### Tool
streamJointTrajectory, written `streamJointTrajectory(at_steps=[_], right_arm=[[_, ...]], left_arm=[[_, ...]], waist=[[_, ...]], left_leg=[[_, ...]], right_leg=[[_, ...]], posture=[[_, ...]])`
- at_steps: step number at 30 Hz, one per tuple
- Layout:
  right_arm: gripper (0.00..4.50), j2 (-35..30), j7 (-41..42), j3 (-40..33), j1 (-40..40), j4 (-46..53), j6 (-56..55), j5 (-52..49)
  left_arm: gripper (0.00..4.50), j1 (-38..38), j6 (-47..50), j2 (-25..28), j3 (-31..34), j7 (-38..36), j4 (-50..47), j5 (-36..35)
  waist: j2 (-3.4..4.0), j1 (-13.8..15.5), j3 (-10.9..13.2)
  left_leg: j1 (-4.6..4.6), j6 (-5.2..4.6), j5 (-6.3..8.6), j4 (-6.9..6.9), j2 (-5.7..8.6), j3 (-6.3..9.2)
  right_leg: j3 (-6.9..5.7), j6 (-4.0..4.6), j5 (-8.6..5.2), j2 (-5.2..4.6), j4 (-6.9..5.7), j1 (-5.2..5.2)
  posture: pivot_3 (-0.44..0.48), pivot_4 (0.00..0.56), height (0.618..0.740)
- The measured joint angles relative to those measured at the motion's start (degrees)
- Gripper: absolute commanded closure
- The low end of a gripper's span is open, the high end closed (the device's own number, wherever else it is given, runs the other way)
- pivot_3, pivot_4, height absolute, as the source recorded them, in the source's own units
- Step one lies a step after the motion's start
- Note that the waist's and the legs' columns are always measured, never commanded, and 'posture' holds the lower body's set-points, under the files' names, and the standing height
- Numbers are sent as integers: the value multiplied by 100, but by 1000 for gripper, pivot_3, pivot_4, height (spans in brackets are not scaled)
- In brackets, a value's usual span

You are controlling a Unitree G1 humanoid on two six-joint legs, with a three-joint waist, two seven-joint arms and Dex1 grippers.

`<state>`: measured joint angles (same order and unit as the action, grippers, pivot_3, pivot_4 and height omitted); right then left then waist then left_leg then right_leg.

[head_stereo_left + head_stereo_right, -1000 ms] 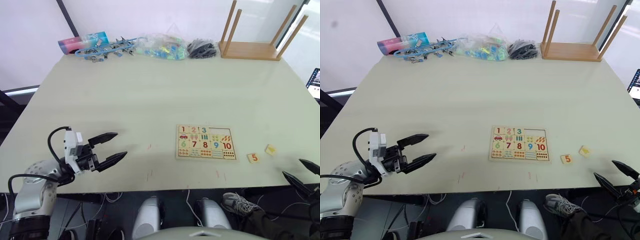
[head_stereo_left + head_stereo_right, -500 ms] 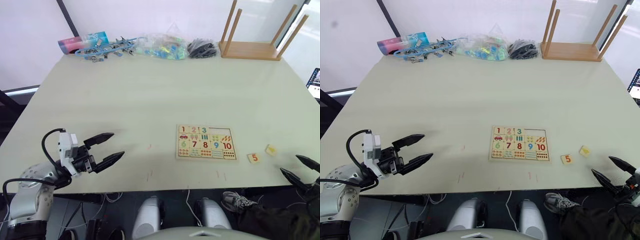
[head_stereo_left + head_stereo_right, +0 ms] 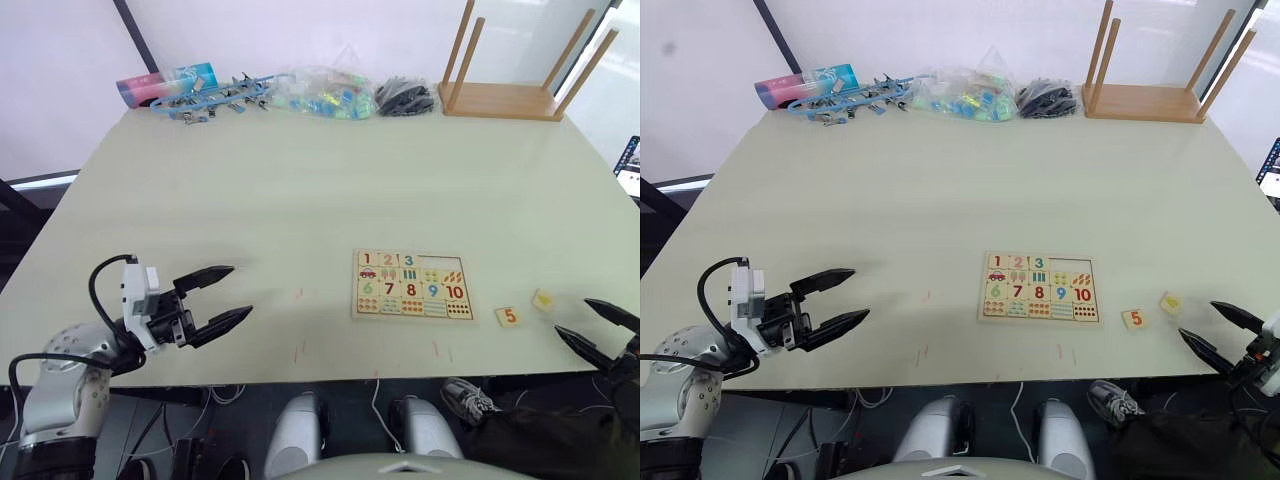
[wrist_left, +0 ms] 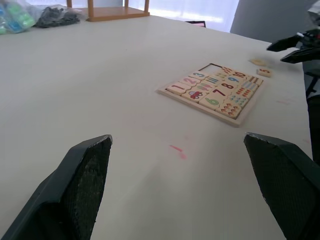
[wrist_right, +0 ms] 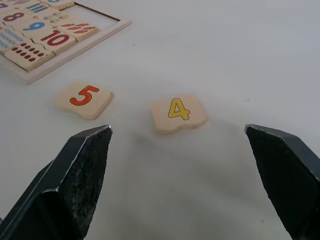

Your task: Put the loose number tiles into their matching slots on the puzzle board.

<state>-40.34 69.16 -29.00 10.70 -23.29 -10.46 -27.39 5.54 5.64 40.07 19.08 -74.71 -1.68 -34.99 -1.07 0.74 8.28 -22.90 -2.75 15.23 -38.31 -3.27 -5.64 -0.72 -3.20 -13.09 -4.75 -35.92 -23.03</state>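
Hovering wide open, right claw (image 5: pixel 180 165) is facing tiles 4 (image 5: pixel 178 112) and 5 (image 5: pixel 84 99), both lying on desk (image 3: pixel 300 180) at board's (image 3: pixel 411 284) 4 o'clock. Left claw (image 3: pixel 222 297) is gaping, empty.

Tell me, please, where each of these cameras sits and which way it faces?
Left and right eye views: on the head, looking forward and down over the table; left gripper and right gripper show.
Left wrist view: on the left wrist, looking across the table at the puzzle board; its own open fingers rise below.
Right wrist view: on the right wrist, looking at the 5 tile and 4 tile between its open fingers.
Shared: board and both loose tiles.
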Motion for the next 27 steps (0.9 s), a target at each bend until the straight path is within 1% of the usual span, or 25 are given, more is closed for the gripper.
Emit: streamJointTrajectory(at_steps=[4,8,16,19,23,24,26,27], right_arm=[[32,-1,-284,224,-152,47,58,220],[32,-59,-599,543,-443,164,404,452],[32,-268,-721,787,-532,366,829,630],[32,-372,-631,885,-558,484,1069,638],[32,-421,-553,902,-570,556,1264,632],[507,-430,-542,907,-582,571,1303,630],[1095,-434,-512,961,-617,645,1406,623],[1524,-434,-503,965,-618,654,1421,622]], left_arm=[[0,-267,-16,60,-212,-191,0,52],[0,-642,-14,90,-442,-397,2,101],[0,-898,155,159,-681,-631,-140,95],[0,-1035,183,299,-814,-901,-233,73],[0,-1074,222,309,-854,-1023,-232,53],[0,-1107,233,309,-855,-1027,-232,53],[0,-1165,245,309,-855,-1030,-232,53],[0,-1166,247,308,-855,-1032,-232,53]], waist=[[2,-8,1],[2,-9,1],[-1,-6,2],[0,-8,1],[-1,-8,1],[-1,-8,1],[-1,-8,1],[-2,-8,1]], left_leg=[[0,0,0,-1,1,-1],[0,-1,-1,-1,0,-2],[-4,-6,2,-2,4,-6],[-1,-6,2,-3,3,-5],[-1,-6,2,-2,3,-5],[-1,-6,2,-2,3,-5],[-1,-6,2,-3,5,-5],[-1,-6,2,-3,5,-5]], right_leg=[[1,0,0,1,0,0],[1,0,1,5,0,-1],[1,-3,0,9,4,0],[2,-3,0,11,2,1],[2,-3,0,17,3,0],[2,-3,0,18,3,1],[2,-3,0,19,3,1],[2,-3,0,19,3,1]], posture=[[0,150,738],[0,150,738],[0,150,738],[0,150,738],[0,150,738],[0,150,738],[0,150,738],[0,150,738]])
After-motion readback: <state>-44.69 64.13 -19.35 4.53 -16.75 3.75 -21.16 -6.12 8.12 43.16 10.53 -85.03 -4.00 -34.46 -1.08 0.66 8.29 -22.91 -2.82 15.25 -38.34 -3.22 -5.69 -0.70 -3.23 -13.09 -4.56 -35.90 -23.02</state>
